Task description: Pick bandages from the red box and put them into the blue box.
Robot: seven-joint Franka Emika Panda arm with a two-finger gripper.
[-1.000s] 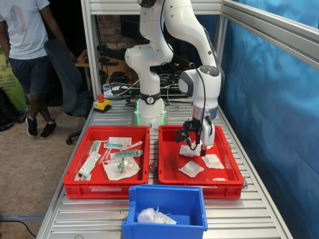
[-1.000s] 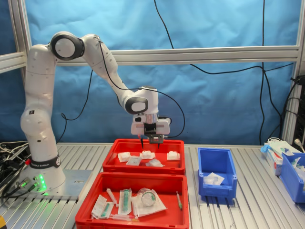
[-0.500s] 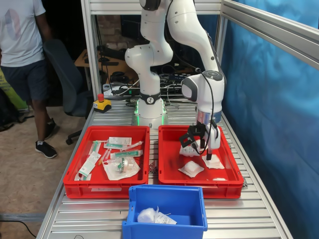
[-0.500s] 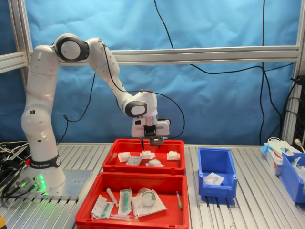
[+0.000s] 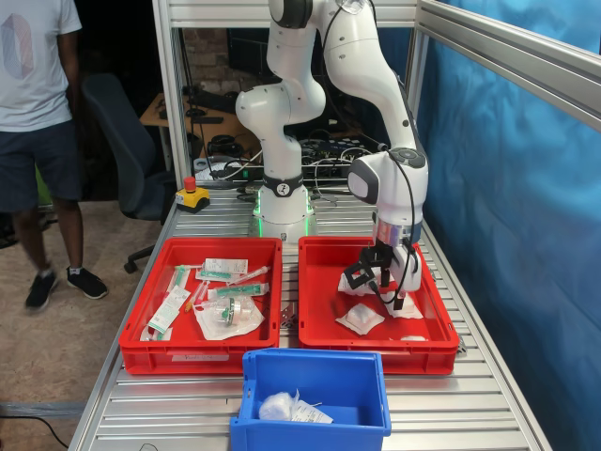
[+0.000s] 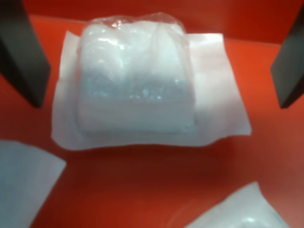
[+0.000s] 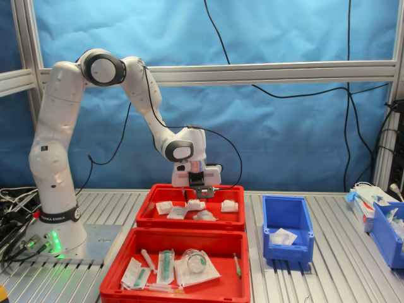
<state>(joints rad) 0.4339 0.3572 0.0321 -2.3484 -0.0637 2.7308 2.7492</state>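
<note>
Wrist view: claw (image 6: pixel 156 61) spread wide, dark fingers (image 6: pixel 21 52) standing either side of one bandage (image 6: pixel 135 78), apart from it, nothing gripped. Bandage a white padded square in clear wrap, lying flat on the red box (image 6: pixel 142 185) floor, with corners of two more packets at the picture's edges.

First exterior view: claw (image 5: pixel 380 282) lowered inside the red box (image 5: pixel 376 352), hovering low over the bandages (image 5: pixel 360 319) clustered there. Blue box (image 5: pixel 315 427) just in front of both trays on the ribbed counter (image 5: pixel 470 404), holding one white packet already. Twin red tray (image 5: pixel 197 357) on the first exterior view's left, filled with long sterile packets and syringes.

Second exterior view: claw (image 7: pixel 196 192) down among several bandages (image 7: pixel 165 207) in the red box (image 7: pixel 189 222), blue box (image 7: pixel 287 230) beside it toward the second exterior view's right, a white packet inside.
</note>
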